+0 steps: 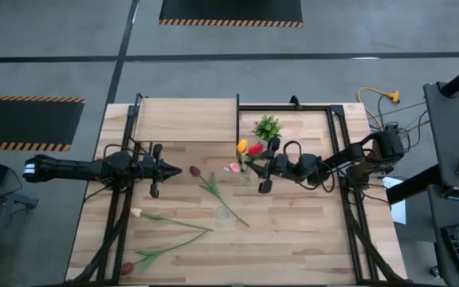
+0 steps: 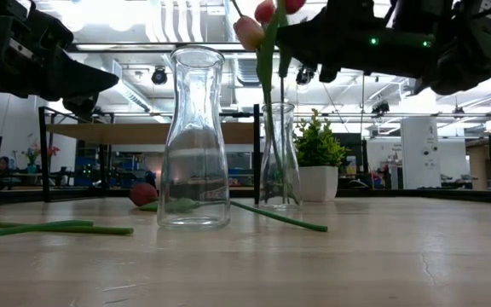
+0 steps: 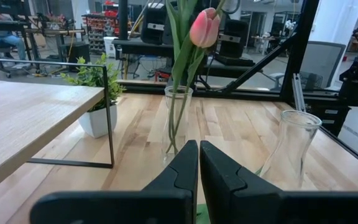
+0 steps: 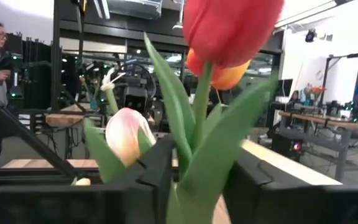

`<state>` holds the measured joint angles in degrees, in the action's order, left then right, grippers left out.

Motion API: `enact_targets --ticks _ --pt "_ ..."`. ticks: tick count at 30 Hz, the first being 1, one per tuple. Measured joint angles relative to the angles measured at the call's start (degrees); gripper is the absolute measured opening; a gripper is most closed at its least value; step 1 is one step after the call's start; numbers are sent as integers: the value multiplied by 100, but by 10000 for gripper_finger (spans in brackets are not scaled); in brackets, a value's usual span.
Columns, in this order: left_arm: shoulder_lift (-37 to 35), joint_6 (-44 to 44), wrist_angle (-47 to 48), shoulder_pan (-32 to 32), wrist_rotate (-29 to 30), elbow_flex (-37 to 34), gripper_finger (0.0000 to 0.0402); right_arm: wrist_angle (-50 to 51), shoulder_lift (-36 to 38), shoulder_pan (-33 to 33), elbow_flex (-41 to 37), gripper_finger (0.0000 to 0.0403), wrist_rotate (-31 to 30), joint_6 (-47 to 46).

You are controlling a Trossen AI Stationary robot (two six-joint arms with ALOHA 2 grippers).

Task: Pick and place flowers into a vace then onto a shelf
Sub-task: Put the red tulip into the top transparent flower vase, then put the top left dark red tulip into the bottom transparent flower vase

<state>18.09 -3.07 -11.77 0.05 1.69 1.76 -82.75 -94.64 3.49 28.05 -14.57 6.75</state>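
Three tulips, red (image 4: 229, 28), orange-yellow (image 4: 229, 74) and pink (image 4: 124, 140), stand with their stems in a narrow glass vase (image 2: 280, 162) near the table's middle. My right gripper (image 4: 197, 168) reaches in from the right and is partly open around the red one's stem above the vase's mouth. A second, empty glass vase (image 2: 194, 145) stands nearer. A dark red tulip (image 1: 195, 171) lies flat on the table just ahead of my left gripper (image 1: 174, 170), which is shut, touches nothing and hovers above the table. The shelf (image 1: 186, 119) stands at the far left. My right gripper has only the red tulip's stem and leaves (image 4: 194, 155) between its two opening fingers, just under the head. The fingers (image 2: 301, 43) come level from the table's right, across the stems. The tulips stand upright with their lower ends inside the vase (image 1: 245, 174), which rests on the table.
A cream tulip (image 1: 136, 213) and another dark red one (image 1: 126, 268) lie on the near left of the table with long stems. A small potted plant (image 1: 267, 127) stands just beyond the flower vase. The shelf's thin black frame (image 3: 107, 118) rises beside it.
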Motion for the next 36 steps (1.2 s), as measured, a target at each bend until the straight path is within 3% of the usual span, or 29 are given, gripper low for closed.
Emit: enact_targets --ticks 7,14,28,36 --pt "0 -2 -2 0 -2 0 0 129 242 0 -125 214 -68 9" --pt "0 -2 0 -2 0 0 0 2077 1175 0 -188 263 -63 5" --pt "0 -2 0 -2 -2 0 0 5993 3454 58 -202 269 34 -1252" --pt "0 -2 0 0 -2 0 0 6196 4054 556 -571 260 162 -1257"
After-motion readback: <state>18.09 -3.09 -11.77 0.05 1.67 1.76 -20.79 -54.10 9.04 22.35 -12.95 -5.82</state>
